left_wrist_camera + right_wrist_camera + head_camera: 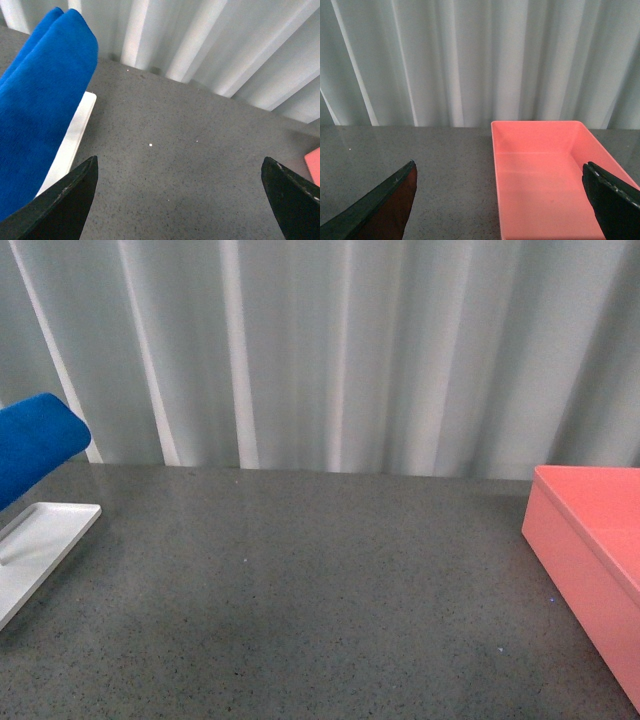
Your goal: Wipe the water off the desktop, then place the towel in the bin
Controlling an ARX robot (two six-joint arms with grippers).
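Speckled grey stone desktop [300,590] | fuzzy blue towel [35,445] | smooth-walled pink bin [578,562]

no readable text, labels, brands, numbers or signs on anything in view

blue towel [35,445] left, pink bin [590,560] right, grey desktop [300,590]

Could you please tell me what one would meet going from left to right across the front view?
Bright royal-blue fuzzy microfibre towel → bare stretch of the dark grey speckled stone-like desktop → salmon-pink rectangular plastic bin.
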